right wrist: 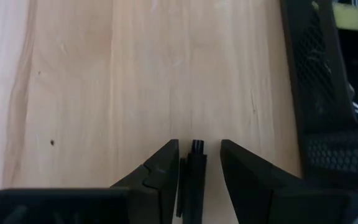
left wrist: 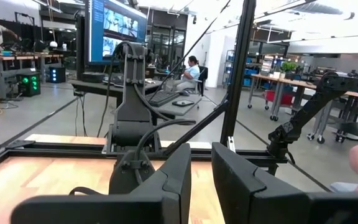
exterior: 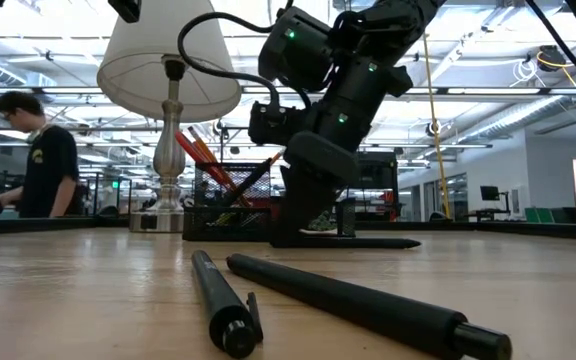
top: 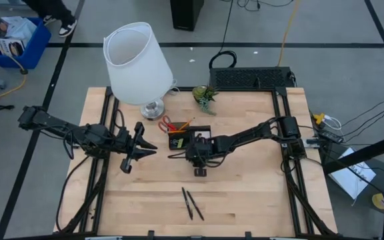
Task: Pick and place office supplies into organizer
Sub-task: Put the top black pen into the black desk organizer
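Right claw (right wrist: 194,163) lowered at table, seemingly straddling black pen (right wrist: 196,180), left claw (top: 139,152) narrowly apart.

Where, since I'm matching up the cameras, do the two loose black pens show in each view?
High view: the two loose black pens lie side by side near the table's front edge, centre.
Low view: close foreground, flat on the wood.
Left wrist view: not in it.
Right wrist view: not in it.
Shared landmark: the organizer, seen in the high, low and right wrist views.
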Motion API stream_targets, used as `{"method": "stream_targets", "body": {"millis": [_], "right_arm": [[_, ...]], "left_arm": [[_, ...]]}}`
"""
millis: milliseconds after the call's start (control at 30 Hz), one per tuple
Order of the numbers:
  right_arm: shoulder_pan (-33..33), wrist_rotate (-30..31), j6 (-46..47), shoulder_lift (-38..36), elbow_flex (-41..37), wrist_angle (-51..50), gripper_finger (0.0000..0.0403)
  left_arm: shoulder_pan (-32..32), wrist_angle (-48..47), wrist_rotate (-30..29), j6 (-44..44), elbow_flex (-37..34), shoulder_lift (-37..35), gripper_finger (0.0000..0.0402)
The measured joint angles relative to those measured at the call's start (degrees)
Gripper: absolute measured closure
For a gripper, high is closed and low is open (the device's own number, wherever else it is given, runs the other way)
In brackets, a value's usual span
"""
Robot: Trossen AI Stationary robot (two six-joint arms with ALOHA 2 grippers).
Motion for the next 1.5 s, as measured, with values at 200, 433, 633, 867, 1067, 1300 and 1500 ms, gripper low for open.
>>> {"method": "stream_targets", "body": {"millis": [200,433,633,867,1067,1300,1500], "right_arm": [[0.03,0.14,3.04,-0.03,0.02,-3.01,0.0289],[0.45,0.48,4.14,-0.03,0.02,-3.41,0.0317],[0.48,0.19,3.58,-0.07,-0.03,-3.49,0.037],[1.15,-0.16,2.7,0.06,-0.15,-0.29,0.0376],[2.27,-0.18,2.12,0.24,-0.24,3.7,0.0377],[3.34,-0.18,0.67,0.37,-0.31,8.02,0.0378],[3.77,0.34,-0.77,-0.86,-0.31,11.1,0.0381]], "left_arm": [[0.0,-0.01,0.02,-0.16,0.0,0.0,0.0334],[0.0,-0.01,0.02,-0.16,0.0,0.0,0.0334],[0.0,-0.01,0.04,-0.14,0.0,0.0,0.0334],[0.0,-0.01,0.04,-0.12,0.0,0.0,0.0334],[0.0,-0.01,0.07,-0.09,0.0,0.0,0.0334],[0.0,-0.11,0.07,-0.02,0.0,0.0,0.0334],[0.0,-0.34,0.07,0.19,0.0,0.0,0.0334]]}}
